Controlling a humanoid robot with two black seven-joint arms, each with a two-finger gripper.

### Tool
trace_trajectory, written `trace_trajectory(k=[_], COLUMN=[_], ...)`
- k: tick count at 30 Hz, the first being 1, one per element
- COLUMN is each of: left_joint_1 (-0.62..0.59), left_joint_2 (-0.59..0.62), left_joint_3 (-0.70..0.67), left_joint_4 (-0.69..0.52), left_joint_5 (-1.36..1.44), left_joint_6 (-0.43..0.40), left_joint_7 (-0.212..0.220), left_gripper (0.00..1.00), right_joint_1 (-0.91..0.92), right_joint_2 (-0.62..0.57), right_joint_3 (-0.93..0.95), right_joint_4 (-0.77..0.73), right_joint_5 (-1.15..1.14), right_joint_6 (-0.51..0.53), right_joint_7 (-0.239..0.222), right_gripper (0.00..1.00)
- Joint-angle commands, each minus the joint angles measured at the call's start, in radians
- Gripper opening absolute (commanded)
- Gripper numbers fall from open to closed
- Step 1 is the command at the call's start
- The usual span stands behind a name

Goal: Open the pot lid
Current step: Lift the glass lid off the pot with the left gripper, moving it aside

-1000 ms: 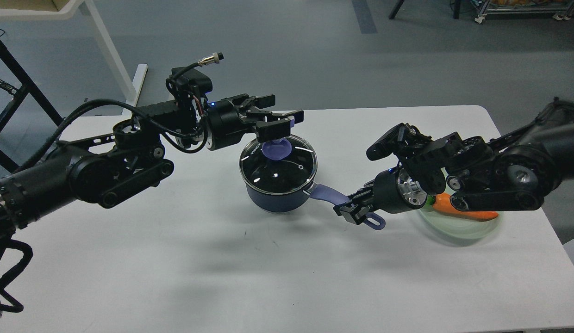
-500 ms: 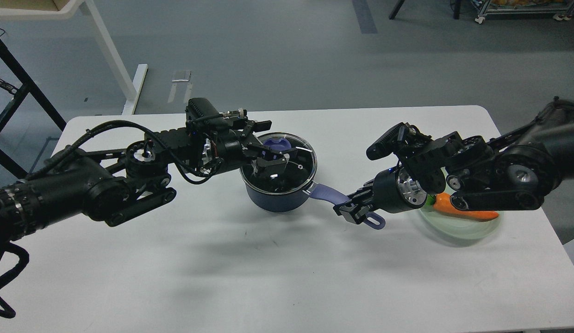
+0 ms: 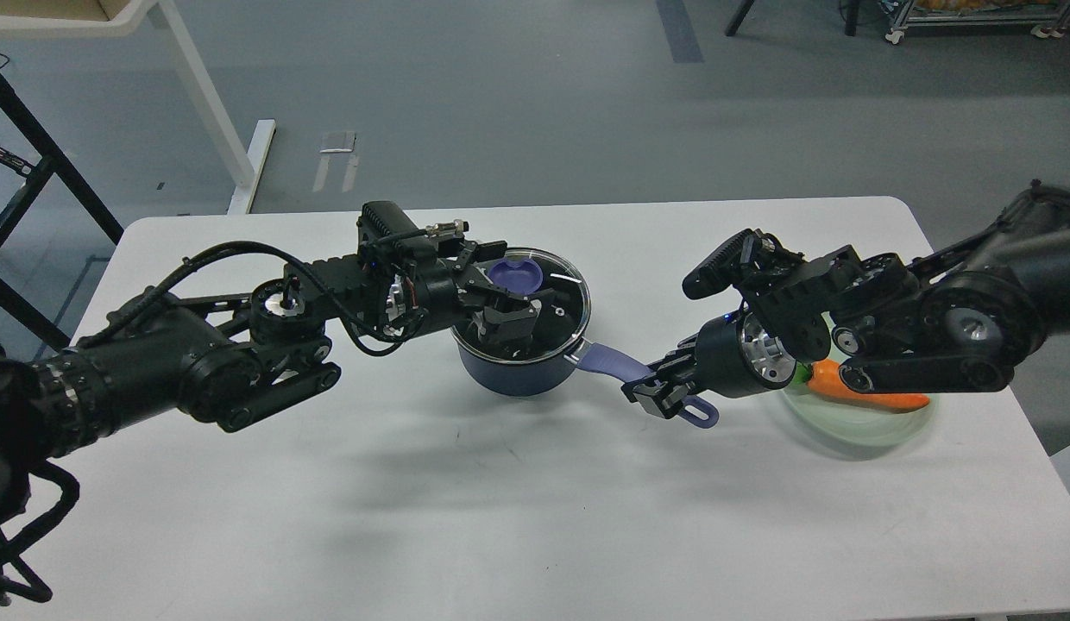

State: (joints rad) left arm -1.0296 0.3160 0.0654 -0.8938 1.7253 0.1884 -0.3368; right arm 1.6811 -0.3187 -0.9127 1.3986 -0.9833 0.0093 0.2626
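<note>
A dark blue pot [image 3: 509,373] stands mid-table with a glass lid [image 3: 559,302] on it. The lid has a purple knob [image 3: 519,276]. My left gripper [image 3: 505,286] is down over the lid, open, with one finger on either side of the knob. I cannot tell whether the fingers touch the knob. The pot's purple handle [image 3: 606,360] points right. My right gripper [image 3: 664,395] is shut on the handle near its far end.
A pale green plate [image 3: 854,429] with an orange carrot [image 3: 871,397] lies at the right, partly under my right arm. The white table [image 3: 518,517] stretches to the front. A white desk leg [image 3: 203,95] and a black frame [image 3: 34,164] stand beyond the table's far left.
My left gripper came down from above the lid and now has its fingers around the knob. Its arm dropped lower over the table. The right arm, pot and plate have not moved.
</note>
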Motion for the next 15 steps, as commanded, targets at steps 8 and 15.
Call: trace_trajectory(k=[8, 15], left_joint_1=[0.0, -0.001], left_joint_2=[0.0, 0.0], left_joint_3=[0.02, 0.033], left_joint_4=[0.024, 0.022], left_joint_5=[-0.001, -0.001], left_joint_6=[0.017, 0.017], left_joint_7=[-0.01, -0.011], left_gripper=[0.78, 0.54], right_joint_1=[0.003, 0.0], right_joint_2=[0.0, 0.0], right_joint_3=[0.0, 0.0], right_joint_4=[0.0, -0.001], right_joint_5=[0.002, 0.0], right_joint_6=[0.0, 0.0], right_joint_7=[0.0, 0.0], right_gripper=[0.21, 0.21])
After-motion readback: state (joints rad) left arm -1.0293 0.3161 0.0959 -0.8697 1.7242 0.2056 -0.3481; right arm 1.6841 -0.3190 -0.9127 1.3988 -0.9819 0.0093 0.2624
